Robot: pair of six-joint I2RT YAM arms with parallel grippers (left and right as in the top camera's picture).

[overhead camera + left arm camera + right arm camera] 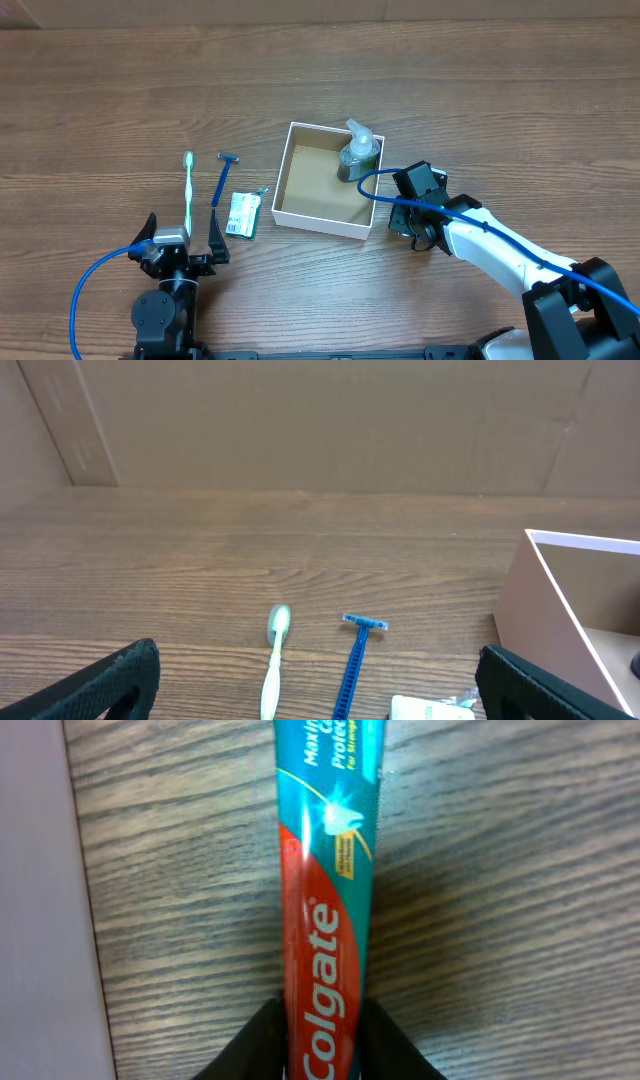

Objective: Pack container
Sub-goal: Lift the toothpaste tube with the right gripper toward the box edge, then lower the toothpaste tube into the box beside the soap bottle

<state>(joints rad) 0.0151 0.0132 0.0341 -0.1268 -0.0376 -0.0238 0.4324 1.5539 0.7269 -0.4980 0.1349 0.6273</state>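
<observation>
The container (310, 185) is a square white-walled box with a brown inside in the middle of the table. Its wall also shows in the left wrist view (560, 610) and at the left edge of the right wrist view (40, 920). My right gripper (408, 205) is just off the container's right wall. In the right wrist view it (322, 1020) is shut on a red and teal Colgate toothpaste (325, 870), low over the wood. The arm hides the toothpaste from overhead. My left gripper (183, 232) (318, 685) is open and empty at the front left.
A clear pump bottle (358, 152) stands in the container's far right corner. A green toothbrush (187, 190) (275, 660), a blue razor (220, 180) (355, 660) and a small white-green packet (242, 214) (430, 710) lie left of the container, in front of my left gripper.
</observation>
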